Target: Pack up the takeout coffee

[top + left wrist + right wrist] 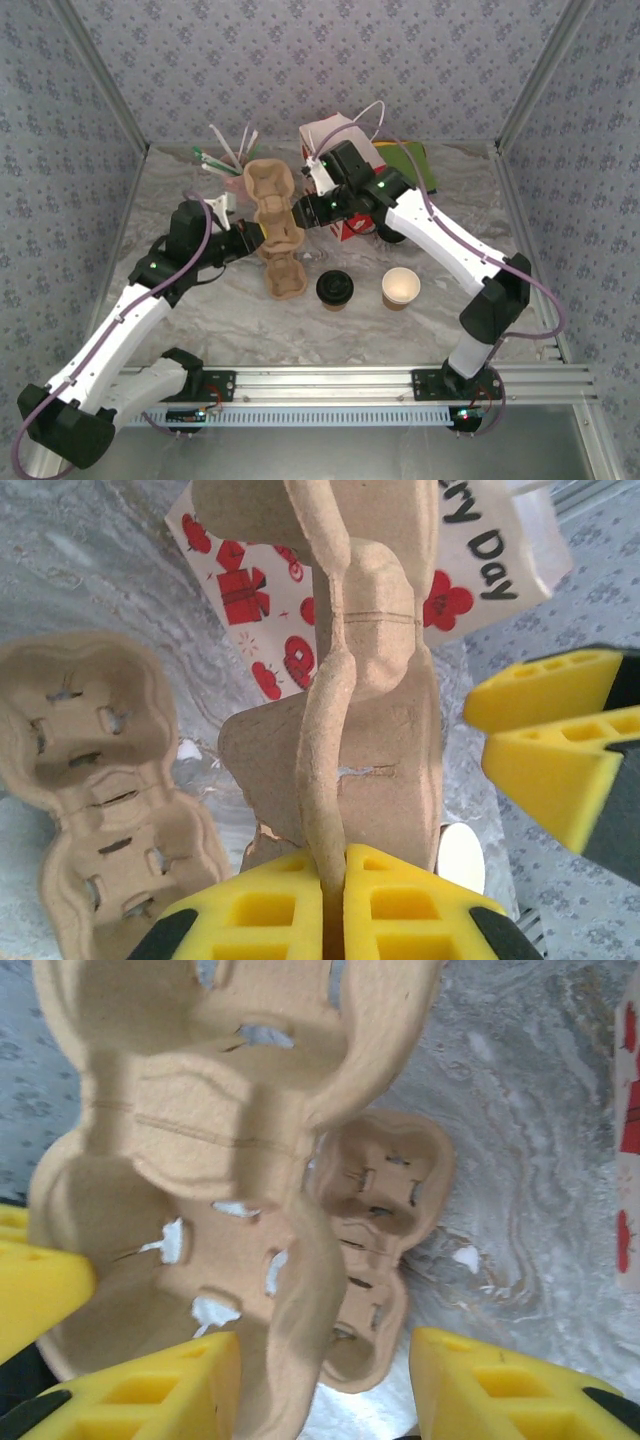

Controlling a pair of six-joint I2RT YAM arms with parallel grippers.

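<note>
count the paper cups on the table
2. The lidded takeout coffee stands mid-table; an open cup stands to its right. Others could be hidden behind the bag.

"Where's the takeout coffee (335, 288)?"
"Upright, mid-surface (200, 310) toward the near edge, with a lidless cup (400, 287) near its right."
"And the arms?"
"The left gripper (250, 238) and right gripper (303, 208) flank the cup carrier (275, 215)."

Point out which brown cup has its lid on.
The takeout coffee, the left of the pair, capped by a black lid; the open cup beside it shows a pale inside.
</note>
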